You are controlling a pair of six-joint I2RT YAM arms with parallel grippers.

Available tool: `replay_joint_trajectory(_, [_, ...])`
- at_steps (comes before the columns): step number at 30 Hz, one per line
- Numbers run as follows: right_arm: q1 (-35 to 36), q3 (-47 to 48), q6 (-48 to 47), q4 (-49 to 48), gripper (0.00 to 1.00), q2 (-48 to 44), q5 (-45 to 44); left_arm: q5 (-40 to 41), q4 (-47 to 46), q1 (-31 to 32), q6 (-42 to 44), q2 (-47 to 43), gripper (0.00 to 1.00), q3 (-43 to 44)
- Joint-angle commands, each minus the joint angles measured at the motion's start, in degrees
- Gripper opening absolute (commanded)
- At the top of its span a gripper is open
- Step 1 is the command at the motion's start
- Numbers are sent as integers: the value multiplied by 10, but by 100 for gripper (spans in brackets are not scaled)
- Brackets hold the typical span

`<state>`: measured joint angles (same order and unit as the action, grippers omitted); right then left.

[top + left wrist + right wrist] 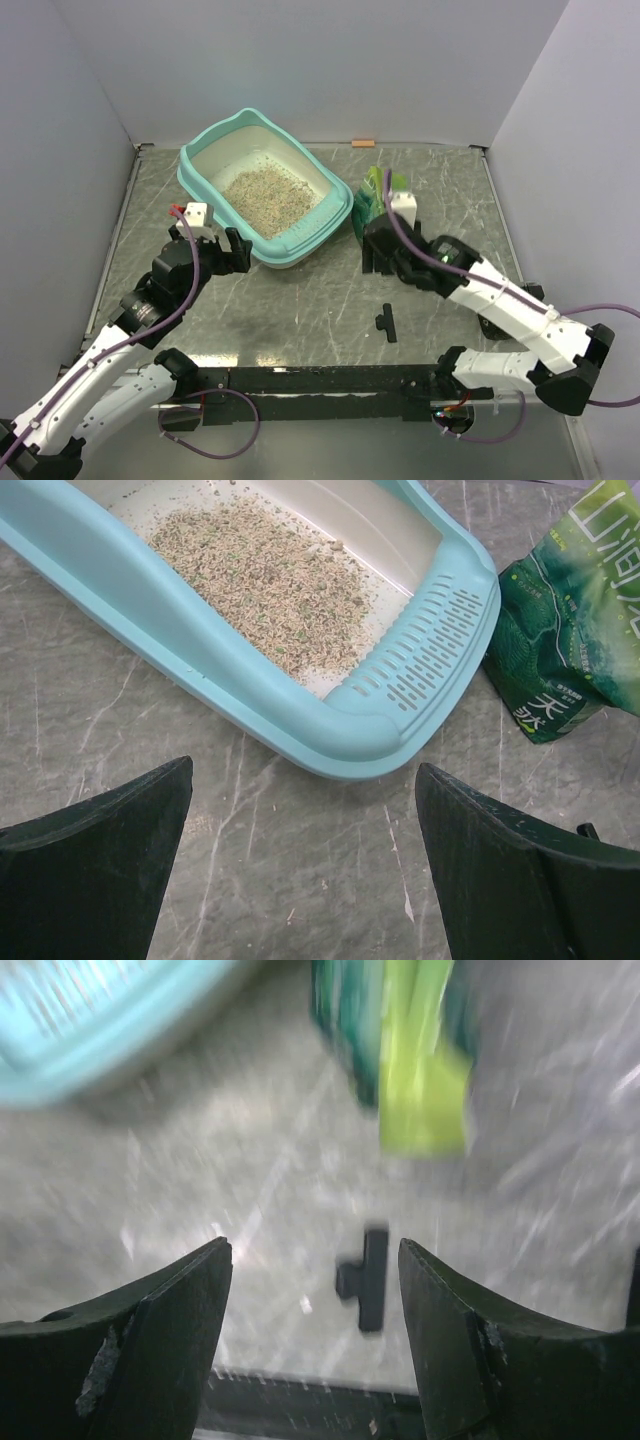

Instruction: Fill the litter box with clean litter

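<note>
1 litter box (285, 252) far centre | 1 pile of litter (268, 194) inside it | 1 green pouch (570, 630) just right of box | 1 black T-piece (387, 322) near right | 2 grippers: left gripper (300, 780) fingers spread, holding nothing; right gripper (315, 1250) fingers apart, holding nothing

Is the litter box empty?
No, tan litter lies spread over part of the white floor of the litter box.

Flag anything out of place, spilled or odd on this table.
A small black T-shaped part lies loose on the table, right of centre near the front, attached to nothing. A small orange piece sits alone at the far edge. The clean litter lies inside the litter box; no clear spill shows.
</note>
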<state>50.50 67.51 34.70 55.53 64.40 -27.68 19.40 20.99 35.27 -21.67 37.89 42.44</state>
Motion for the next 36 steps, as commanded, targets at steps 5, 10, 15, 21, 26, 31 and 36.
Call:
replay_joint_trajectory(5, [-108,163,-140,-20,74,85,-10,-7,-9,-2,10,-2,97,18])
replay_joint_trajectory(10, [-175,191,-169,-59,75,150,33,-9,-9,-2,10,-3,97,19])
replay_joint_trajectory(15, [-205,190,-180,-114,74,207,76,-7,-9,-2,10,-1,97,17])
replay_joint_trajectory(21, [-218,213,-195,-126,73,279,79,-11,-8,-2,8,4,97,18])
replay_joint_trajectory(26, [-225,202,-205,-140,65,307,78,-9,-8,-2,9,1,97,18])
replay_joint_trajectory(31, [-225,193,-220,-140,0,311,30,-8,-7,-2,10,2,97,18])
replay_joint_trajectory(36, [-223,169,-246,-168,0,232,3,-6,-6,-2,11,2,97,19])
